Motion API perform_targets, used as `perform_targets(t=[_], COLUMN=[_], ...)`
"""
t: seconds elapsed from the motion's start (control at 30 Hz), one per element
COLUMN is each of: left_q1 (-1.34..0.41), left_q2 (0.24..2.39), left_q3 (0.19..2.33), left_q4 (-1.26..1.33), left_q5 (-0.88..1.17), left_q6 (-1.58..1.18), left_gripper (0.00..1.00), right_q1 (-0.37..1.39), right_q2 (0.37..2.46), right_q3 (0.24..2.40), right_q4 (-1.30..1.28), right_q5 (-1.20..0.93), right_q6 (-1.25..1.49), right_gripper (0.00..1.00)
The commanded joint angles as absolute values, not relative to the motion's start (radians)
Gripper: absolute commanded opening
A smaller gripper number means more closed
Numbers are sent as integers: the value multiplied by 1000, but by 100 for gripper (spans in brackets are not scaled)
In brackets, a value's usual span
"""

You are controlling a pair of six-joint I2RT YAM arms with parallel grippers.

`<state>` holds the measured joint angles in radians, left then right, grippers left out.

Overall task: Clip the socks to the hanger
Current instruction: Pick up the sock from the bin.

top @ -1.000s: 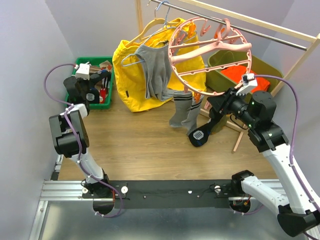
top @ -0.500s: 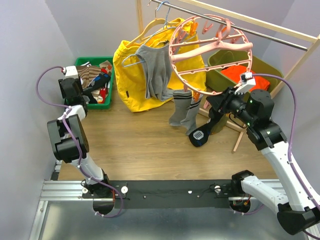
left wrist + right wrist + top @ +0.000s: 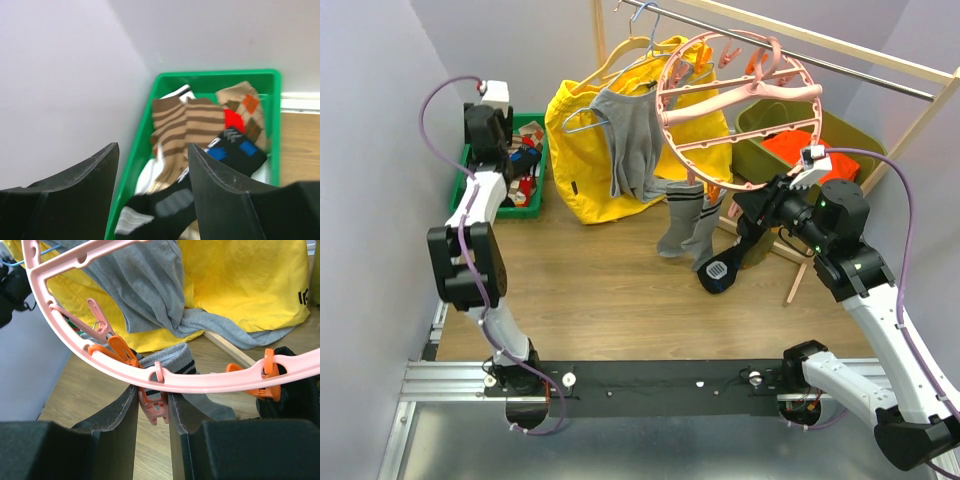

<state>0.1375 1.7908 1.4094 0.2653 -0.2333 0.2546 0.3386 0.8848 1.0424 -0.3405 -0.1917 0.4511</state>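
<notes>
Wooden table [image 3: 610, 290]: two grey socks [image 3: 675, 225] hang from one hanger [image 3: 740, 100]; left gripper [image 3: 152, 150] spread, right gripper [image 3: 152, 400] pinching one pink clip [image 3: 150, 409].

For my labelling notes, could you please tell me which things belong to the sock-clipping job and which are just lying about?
Job: pink ring hanger; pink clip; hanging grey socks; black sock with white sole patch.
Lying about: yellow jacket; grey shirt; brown striped socks.

The round pink hanger [image 3: 740, 110] is hung tilted at far centre. Under its near rim, grey socks [image 3: 682, 225] are clipped, with a black sock [image 3: 728, 258] just right.
</notes>
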Motion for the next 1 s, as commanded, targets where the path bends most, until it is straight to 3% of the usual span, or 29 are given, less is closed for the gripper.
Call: perform_targets(t=[0.0,0.23,0.33,0.73,0.87,0.9,0.97], left_q1=[135,121,121,115,114,114,112], left_q2=[1992,2212,2295,2456,2448,2430,2405], left_q3=[1632,1923,1992,2065,2066,2060,2039], left_q4=[-35,-219,-267,-344,-353,-354,-342], left_q5=[-130,-75,-84,-87,-86,-87,-101], left_q6=[145,3,-49,-55,-45,-40,-35], left_gripper=[66,65,60,59,44,29,16], right_q1=[341,339,339,341,341,341,339], right_q2=[891,894,894,904,905,905,905], right_q3=[1046,1048,1051,1046,1045,1043,1043], right_q4=[-354,-356,-365,-362,-362,-361,-359], right_q5=[-184,-186,-186,-184,-183,-183,-189], right_q6=[437,442,437,439,439,439,440], right_gripper=[1,1,1,1,1,1,1])
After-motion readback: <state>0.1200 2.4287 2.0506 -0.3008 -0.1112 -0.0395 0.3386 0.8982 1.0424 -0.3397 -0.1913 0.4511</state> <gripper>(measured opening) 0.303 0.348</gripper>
